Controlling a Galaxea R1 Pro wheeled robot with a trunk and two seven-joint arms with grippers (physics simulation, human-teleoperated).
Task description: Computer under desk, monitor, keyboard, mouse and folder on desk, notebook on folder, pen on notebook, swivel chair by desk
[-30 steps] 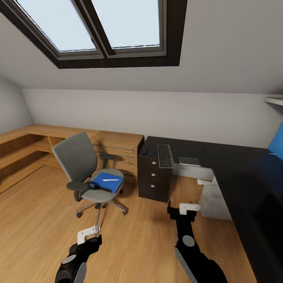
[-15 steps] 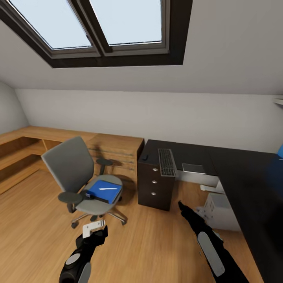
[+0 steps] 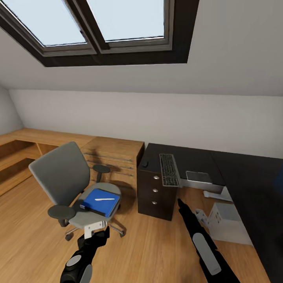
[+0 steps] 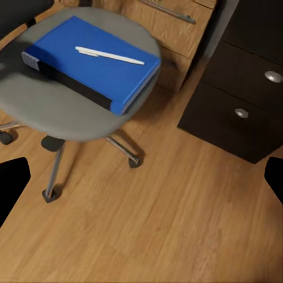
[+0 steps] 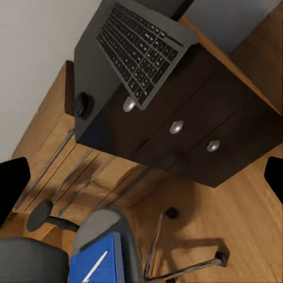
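Head view: the swivel chair (image 3: 74,184) stands on the plank floor to the left of the desk (image 3: 196,161), and its seat carries the blue folder (image 3: 100,200) with the white pen (image 3: 104,199) lying on top; the folder's black spine shows in the left wrist view. The left gripper (image 3: 96,228) hangs just near of the seat, fingers spread wide and holding nothing. The right gripper (image 3: 180,202) points toward the drawer unit (image 3: 155,192); its finger tips sit at the far edges of the right wrist view, so it reads as open and empty. The keyboard (image 3: 169,169) overhangs the near edge of the desk top, with the mouse (image 3: 145,164) well to its left. Judgement: the step in hand is the approach to the stack on the chair. The pen looks liable to roll, so it is best lifted off first, with a level descent from above. The chair sits on castors, so sideways pushes should be avoided.
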